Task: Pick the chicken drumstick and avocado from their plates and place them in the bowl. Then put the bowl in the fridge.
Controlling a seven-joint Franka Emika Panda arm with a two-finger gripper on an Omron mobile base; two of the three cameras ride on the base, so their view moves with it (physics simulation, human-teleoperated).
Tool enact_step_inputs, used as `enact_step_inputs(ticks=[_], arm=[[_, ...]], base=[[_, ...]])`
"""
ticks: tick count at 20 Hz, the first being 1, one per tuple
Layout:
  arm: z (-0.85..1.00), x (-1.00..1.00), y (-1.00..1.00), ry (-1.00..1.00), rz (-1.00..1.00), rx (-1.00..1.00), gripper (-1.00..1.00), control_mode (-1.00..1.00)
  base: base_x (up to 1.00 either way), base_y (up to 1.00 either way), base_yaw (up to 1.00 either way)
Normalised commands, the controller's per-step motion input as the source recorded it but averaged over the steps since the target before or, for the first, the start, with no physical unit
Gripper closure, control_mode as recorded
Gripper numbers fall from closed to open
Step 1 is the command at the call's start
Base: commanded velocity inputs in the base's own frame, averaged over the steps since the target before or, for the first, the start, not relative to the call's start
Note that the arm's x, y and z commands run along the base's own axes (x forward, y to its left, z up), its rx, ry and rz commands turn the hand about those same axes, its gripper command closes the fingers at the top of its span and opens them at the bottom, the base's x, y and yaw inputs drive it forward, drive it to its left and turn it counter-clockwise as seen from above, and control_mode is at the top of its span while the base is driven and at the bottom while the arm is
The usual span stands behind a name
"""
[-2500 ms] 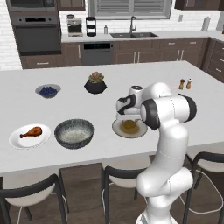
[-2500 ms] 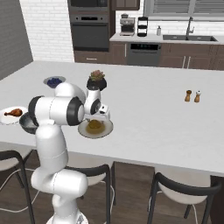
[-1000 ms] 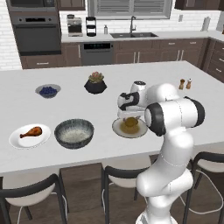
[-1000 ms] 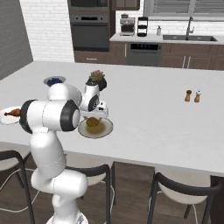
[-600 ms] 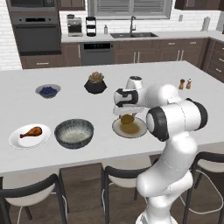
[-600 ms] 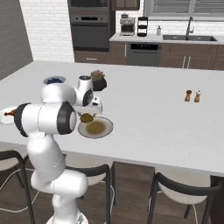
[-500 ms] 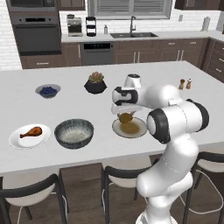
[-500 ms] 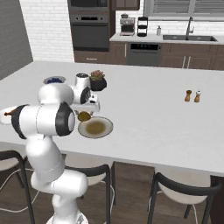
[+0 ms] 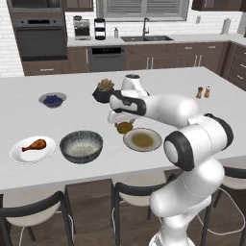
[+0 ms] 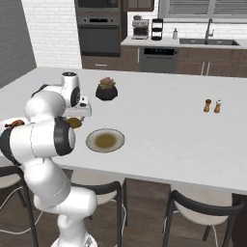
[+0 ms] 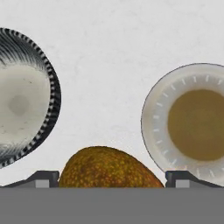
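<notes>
The white robot arm with dark joints [image 10: 46, 130] is rising from the lower left and bending over the pale grey kitchen island counter [image 10: 164, 130]. Its gripper [image 10: 75, 119] is hanging above the counter with the small brownish-olive avocado [image 10: 74, 122] showing just beneath the hand, left of the round beige-rimmed plate with a brownish centre [image 10: 105, 140]. A black plant pot with a reddish-green succulent [image 10: 106, 89] is standing behind the plate. The reddish-brown chicken drumstick [image 10: 14, 124] is peeking out at the far left behind the arm. Two small brown salt and pepper shakers [image 10: 212, 105] are standing close together to the right.
</notes>
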Motion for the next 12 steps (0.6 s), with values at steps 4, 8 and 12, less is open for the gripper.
enact_step_inputs(ticks=[4,8,12], arm=[[0.17,-0.38,0.70,0.00,0.07,0.04,1.00,-1.00],[0.02,0.00,0.74,0.00,0.12,0.05,1.00,-1.00],[0.00,0.09,0.69,0.00,0.10,0.02,1.00,-1.00]], base=[[0.00,0.00,0.00],[0.00,0.00,0.00],[0.00,0.00,0.00]])
